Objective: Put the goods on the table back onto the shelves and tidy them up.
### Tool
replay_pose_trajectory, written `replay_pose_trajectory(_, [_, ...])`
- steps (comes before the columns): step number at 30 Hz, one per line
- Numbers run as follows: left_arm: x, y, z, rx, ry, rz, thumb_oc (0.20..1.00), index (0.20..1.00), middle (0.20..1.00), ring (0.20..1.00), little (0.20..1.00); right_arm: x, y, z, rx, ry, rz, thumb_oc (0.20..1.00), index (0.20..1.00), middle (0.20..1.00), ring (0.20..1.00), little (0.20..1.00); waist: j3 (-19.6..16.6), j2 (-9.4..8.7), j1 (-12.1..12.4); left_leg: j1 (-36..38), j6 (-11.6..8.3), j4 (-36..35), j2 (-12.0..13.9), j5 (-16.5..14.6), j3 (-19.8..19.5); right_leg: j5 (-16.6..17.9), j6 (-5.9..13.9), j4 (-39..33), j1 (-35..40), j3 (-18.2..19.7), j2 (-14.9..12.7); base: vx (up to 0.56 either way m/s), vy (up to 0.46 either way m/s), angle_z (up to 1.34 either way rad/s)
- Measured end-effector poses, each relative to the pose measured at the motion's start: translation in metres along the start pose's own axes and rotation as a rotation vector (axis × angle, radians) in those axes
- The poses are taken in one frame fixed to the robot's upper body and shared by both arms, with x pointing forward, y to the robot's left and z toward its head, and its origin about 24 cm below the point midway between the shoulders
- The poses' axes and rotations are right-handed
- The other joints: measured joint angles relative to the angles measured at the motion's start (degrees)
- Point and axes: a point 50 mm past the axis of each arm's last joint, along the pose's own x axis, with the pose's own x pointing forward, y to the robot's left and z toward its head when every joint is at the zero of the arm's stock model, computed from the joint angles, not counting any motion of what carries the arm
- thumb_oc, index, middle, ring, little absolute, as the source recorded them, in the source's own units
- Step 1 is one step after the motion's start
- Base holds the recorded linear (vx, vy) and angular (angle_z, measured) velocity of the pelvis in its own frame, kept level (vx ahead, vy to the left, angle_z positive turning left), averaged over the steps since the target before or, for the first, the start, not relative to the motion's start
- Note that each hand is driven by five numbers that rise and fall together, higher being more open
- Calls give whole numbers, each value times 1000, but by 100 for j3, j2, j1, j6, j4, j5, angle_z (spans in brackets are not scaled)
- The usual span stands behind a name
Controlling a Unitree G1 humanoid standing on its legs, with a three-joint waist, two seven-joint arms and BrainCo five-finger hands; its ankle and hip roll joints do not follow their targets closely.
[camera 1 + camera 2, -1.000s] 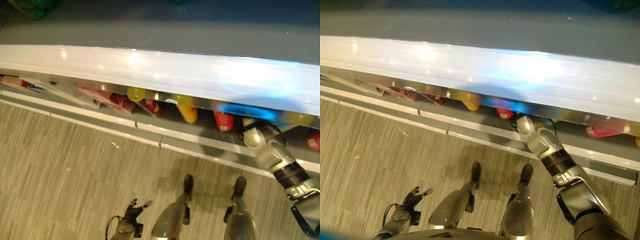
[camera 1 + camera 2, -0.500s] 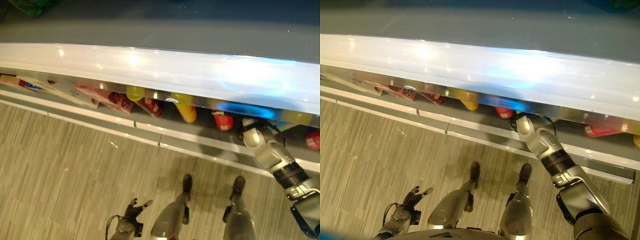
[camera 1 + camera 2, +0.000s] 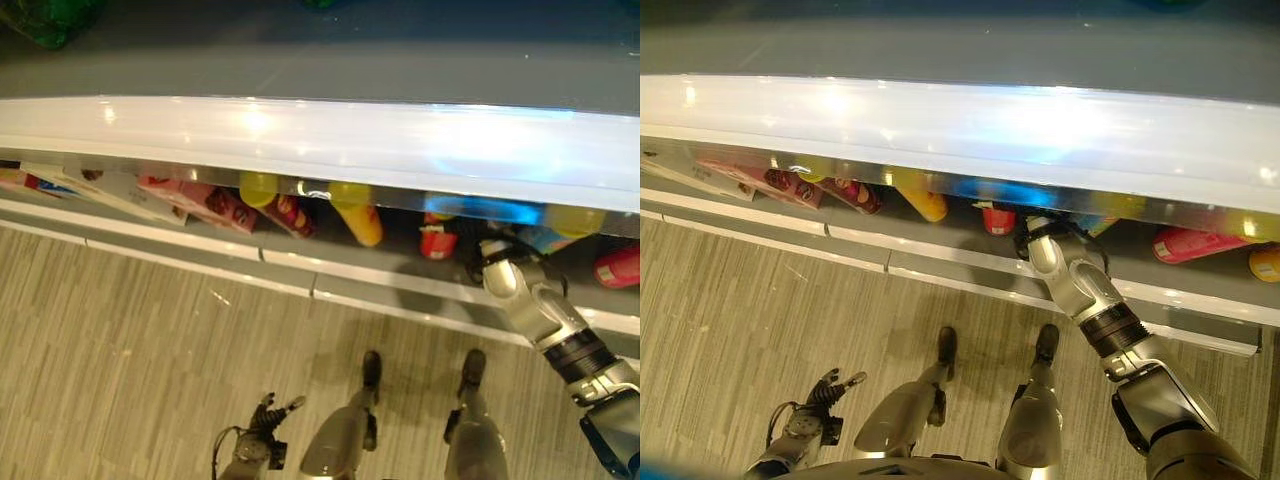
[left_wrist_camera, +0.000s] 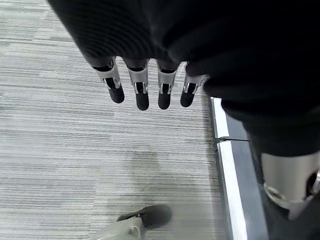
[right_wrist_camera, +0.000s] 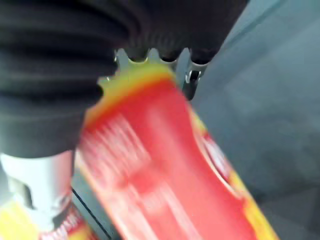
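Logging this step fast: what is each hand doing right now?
Left hand: open, fingers straight, hanging over the floor, holding nothing.
Right hand: open, letting go of a red and yellow can, at the lower shelf.

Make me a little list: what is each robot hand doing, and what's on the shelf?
right hand: reached into the shelf, letting go of a red and yellow can
left hand: hangs over the floor, fingers straight, holding nothing
shelf: yellow bottle, red cup, pink box, red bottle standing upright
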Motion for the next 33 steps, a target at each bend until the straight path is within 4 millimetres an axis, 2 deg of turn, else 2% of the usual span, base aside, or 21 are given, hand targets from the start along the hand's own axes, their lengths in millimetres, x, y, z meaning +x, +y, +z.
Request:
replay_pose_trajectory(3, [1, 0, 1, 3, 7, 3, 1000, 1000, 1000, 1000, 1000, 0, -6, 11, 22, -46, -24, 1000, 1000, 1000, 1000, 1000, 3, -67, -63, 51, 0, 0, 1, 0, 6, 10, -4, 0, 47, 3, 2, 0, 0, 0])
replay_pose_trajectory(6, [2, 3, 1, -3, 13, 16, 1000, 1000, 1000, 1000, 1000, -5, -15, 26, 65, -111, -44, 1000, 1000, 1000, 1000, 1000, -124, -347, -152, 214, -11, -1, 17, -10, 43, 9, -3, 0, 179, 36, 17, 46, -26, -5])
replay_pose_trajectory(10, [4, 20, 3, -36, 22, 55, 1000, 1000, 1000, 1000, 1000, -20, -8, 33, 207, -167, 200, 1000, 1000, 1000, 1000, 1000, -309, -697, -137, 514, -90, -3, 100, -72, 123, -27, -28, -2, 434, 98, 95, 71, -31, -11])
replay_pose_trajectory(11, [3, 30, -2, -21, 33, 71, 1000, 1000, 1000, 1000, 1000, -34, 3, 26, 305, -118, 320, 1000, 1000, 1000, 1000, 1000, -537, -869, -131, 599, -136, -6, 146, -120, 150, -98, -41, -3, 498, 120, 112, 44, -5, -16])
replay_pose_trajectory(12, [3, 34, -5, -9, 41, 68, 1000, 1000, 1000, 1000, 1000, -44, 7, 21, 383, -79, 389, 1000, 1000, 1000, 1000, 1000, -674, -963, -146, 612, -157, -6, 165, -146, 177, -110, -37, -3, 501, 149, 130, 85, -18, -14])
replay_pose_trajectory(15, [2, 34, -9, -3, 55, 42, 1000, 1000, 1000, 1000, 1000, -72, 17, 7, 484, 4, 576, 1000, 1000, 1000, 1000, 1000, -838, -1055, -172, 748, -130, -8, 173, -150, 254, -107, -38, -2, 596, 201, 135, 62, -20, -14])
replay_pose_trajectory(19, [-7, 30, -33, 34, 113, -12, 1000, 1000, 1000, 1000, 1000, -107, 16, 1, 637, 65, 778, 1000, 1000, 1000, 1000, 1000, -1133, -1048, -332, 956, -152, -35, 238, -220, 460, -115, -35, -13, 668, 366, 214, 64, -15, -27])
replay_pose_trajectory(21, [-11, 26, -43, 57, 135, -57, 1000, 1000, 1000, 1000, 1000, -143, 17, -16, 755, 212, 872, 1000, 1000, 1000, 1000, 1000, -1398, -990, -302, 1026, -167, -40, 286, -265, 525, -177, -48, -30, 710, 439, 265, 48, -17, -23])
replay_pose_trajectory(22, [-13, 25, -48, 60, 147, -61, 1000, 1000, 1000, 1000, 1000, -147, 19, -18, 758, 235, 890, 1000, 1000, 1000, 1000, 1000, -1411, -988, -340, 1053, -167, -40, 295, -274, 563, -178, -49, -30, 722, 474, 276, 38, -22, -19])
replay_pose_trajectory(23, [-14, 23, -49, 73, 149, -80, 1000, 1000, 1000, 1000, 1000, -161, 22, -26, 791, 295, 906, 1000, 1000, 1000, 1000, 1000, -1424, -997, -418, 1112, -178, -25, 308, -278, 611, -166, -40, -30, 726, 514, 293, 37, -29, -8])
replay_pose_trajectory(26, [-19, 12, -59, 78, 176, -138, 1000, 1000, 1000, 1000, 1000, -243, 43, -73, 872, 753, 902, 1000, 1000, 1000, 1000, 1000, -1632, -1028, -438, 1149, -157, -41, 327, -318, 620, -199, -59, -30, 770, 516, 303, 25, -32, -5])
replay_pose_trajectory(27, [-21, 8, -62, 77, 186, -155, 1000, 1000, 1000, 1000, 1000, -269, 46, -82, 869, 883, 915, 1000, 1000, 1000, 1000, 1000, -1651, -1023, -439, 1156, -147, -41, 325, -327, 621, -201, -59, -31, 776, 517, 299, 26, -36, -4])
replay_pose_trajectory(29, [-24, 3, -67, 82, 197, -184, 1000, 1000, 1000, 1000, 1000, -319, 54, -90, 863, 1118, 925, 1000, 1000, 1000, 1000, 1000, -1671, -1020, -466, 1169, -146, -42, 337, -327, 616, -200, -58, -31, 783, 518, 309, 14, -17, -2])
replay_pose_trajectory(30, [-24, 2, -67, 89, 200, -196, 1000, 1000, 1000, 1000, 1000, -346, 58, -88, 859, 1240, 929, 1000, 1000, 1000, 1000, 1000, -1677, -1012, -466, 1170, -150, -42, 353, -330, 617, -200, -58, -31, 793, 522, 325, 34, -39, -7])
replay_pose_trajectory(31, [-24, 2, -68, 89, 201, -196, 1000, 1000, 1000, 1000, 1000, -354, 58, -84, 856, 1267, 952, 1000, 1000, 1000, 1000, 1000, -1679, -999, -486, 1162, -178, -43, 359, -352, 623, -199, -58, -32, 789, 520, 328, 61, -68, -3])
replay_pose_trajectory(32, [-27, 3, -77, 85, 241, -193, 1000, 1000, 1000, 1000, 1000, -374, 76, -81, 883, 1403, 851, 1000, 1000, 1000, 1000, 1000, -1710, -1012, -594, 1218, -180, -42, 405, -351, 619, -201, -58, -32, 849, 482, 354, 44, -56, -6])
replay_pose_trajectory(33, [-28, 4, -81, 84, 263, -192, 1000, 1000, 1000, 1000, 1000, -382, 84, -79, 881, 1487, 825, 1000, 1000, 1000, 1000, 1000, -1750, -1036, -591, 1251, -192, -42, 426, -360, 646, -202, -60, -33, 864, 502, 388, 28, -41, -8])
